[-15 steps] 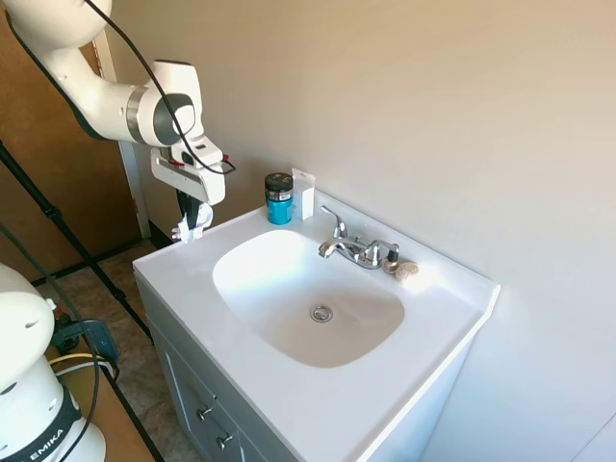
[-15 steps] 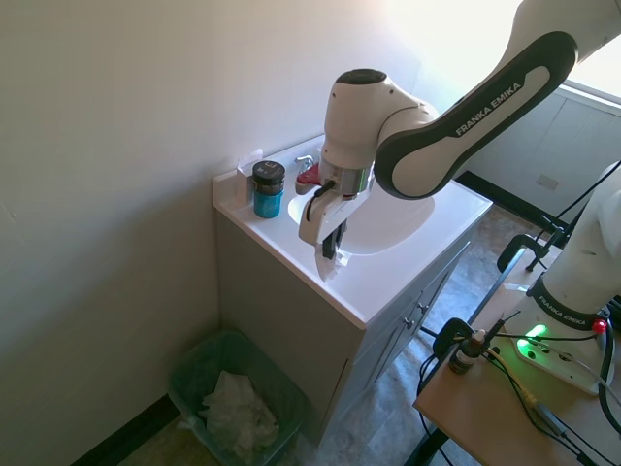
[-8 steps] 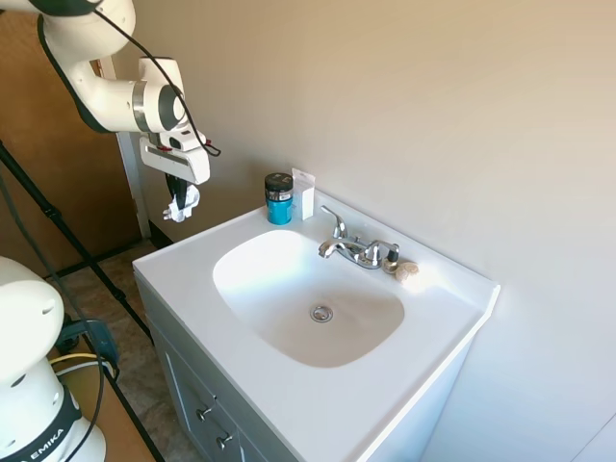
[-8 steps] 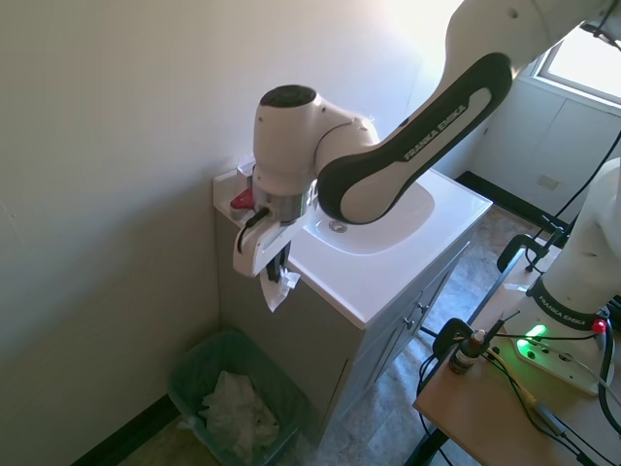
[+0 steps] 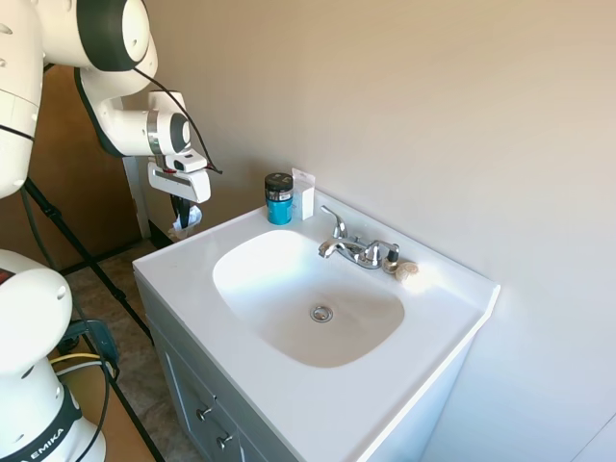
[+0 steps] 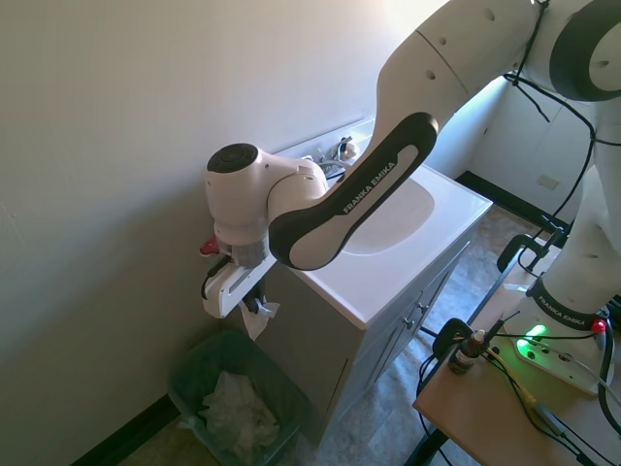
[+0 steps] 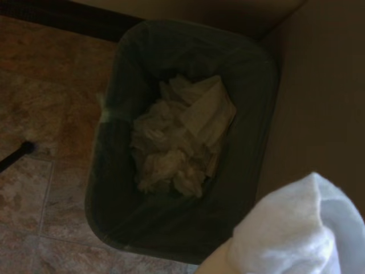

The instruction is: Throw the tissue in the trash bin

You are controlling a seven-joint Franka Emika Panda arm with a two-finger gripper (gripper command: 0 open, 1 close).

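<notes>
Tissue hangs pinched in the closed hand, off the side of the counter and above the trash bin. The bin's opening lies almost straight below, slightly off toward the wall, already holding crumpled paper.

The counter is glossy smooth white, the faucet shiny chrome metal, the tissue soft wrinkly paper, and the trash bin looks like dull dark-green plastic stuffed with more crumpled paper.
</notes>
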